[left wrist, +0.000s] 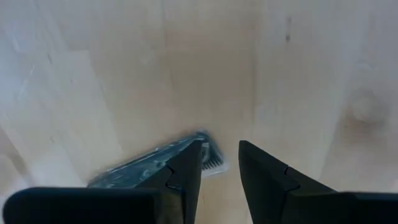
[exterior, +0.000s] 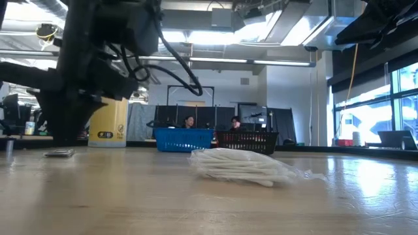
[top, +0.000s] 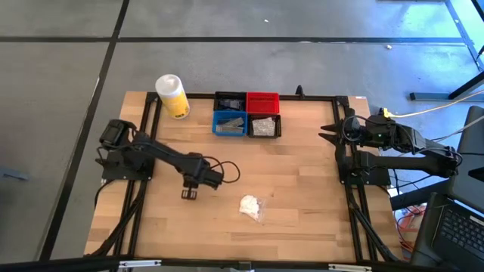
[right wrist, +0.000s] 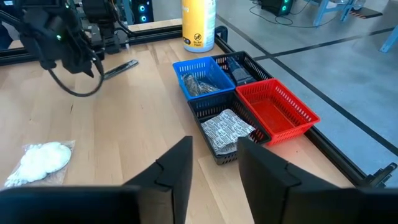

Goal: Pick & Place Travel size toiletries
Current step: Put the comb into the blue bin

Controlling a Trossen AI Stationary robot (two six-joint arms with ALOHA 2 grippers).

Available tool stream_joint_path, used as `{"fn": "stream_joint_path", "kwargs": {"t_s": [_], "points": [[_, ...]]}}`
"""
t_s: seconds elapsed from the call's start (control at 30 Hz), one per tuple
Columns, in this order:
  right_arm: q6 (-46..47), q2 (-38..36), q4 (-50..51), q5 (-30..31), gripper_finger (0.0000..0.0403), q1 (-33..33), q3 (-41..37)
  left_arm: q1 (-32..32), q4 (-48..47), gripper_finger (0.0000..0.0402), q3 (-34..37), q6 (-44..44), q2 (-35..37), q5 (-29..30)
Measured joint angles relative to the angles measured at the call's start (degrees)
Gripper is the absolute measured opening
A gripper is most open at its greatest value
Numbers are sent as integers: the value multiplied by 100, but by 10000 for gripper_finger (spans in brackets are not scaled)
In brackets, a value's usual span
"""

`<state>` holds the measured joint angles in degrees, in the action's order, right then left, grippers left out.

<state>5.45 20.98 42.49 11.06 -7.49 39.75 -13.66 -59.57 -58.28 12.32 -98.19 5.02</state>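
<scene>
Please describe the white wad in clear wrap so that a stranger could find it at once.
On the wooden table, look in front of the four small bins, toward the near edge. The white wad lies there alone, right of the left gripper; it is the only white, puffy item on bare wood.

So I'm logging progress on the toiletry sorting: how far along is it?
Done: packets already lie in the blue bin and the near black bin; the red bin holds nothing visible.

In hand: the left end effector is low over a flat dark comb-like item on the table, open beside it, not gripping.

Left: that item and the white wad. The right end effector waits at the table's right edge.
</scene>
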Motion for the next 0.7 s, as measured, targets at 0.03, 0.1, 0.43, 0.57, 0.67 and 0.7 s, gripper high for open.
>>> {"fn": "stream_joint_path", "kwargs": {"t_s": [0.03,0.1,0.43,0.57,0.67,0.7], "points": [[2,1,1,1,132,0,0,39,20,102,0,4,-25,-2],[0,2,-2,-1,136,-2,-2,144,89,102,0,31,-43,-2],[0,2,1,-1,151,0,-2,655,244,72,0,-98,-44,-463],[2,2,-1,-1,156,-2,0,667,186,67,0,-221,-44,-496],[2,2,0,-1,159,-2,-2,624,227,71,125,-296,-44,-532],[2,-1,0,0,160,0,-2,620,211,74,183,-271,-44,-543]]}}
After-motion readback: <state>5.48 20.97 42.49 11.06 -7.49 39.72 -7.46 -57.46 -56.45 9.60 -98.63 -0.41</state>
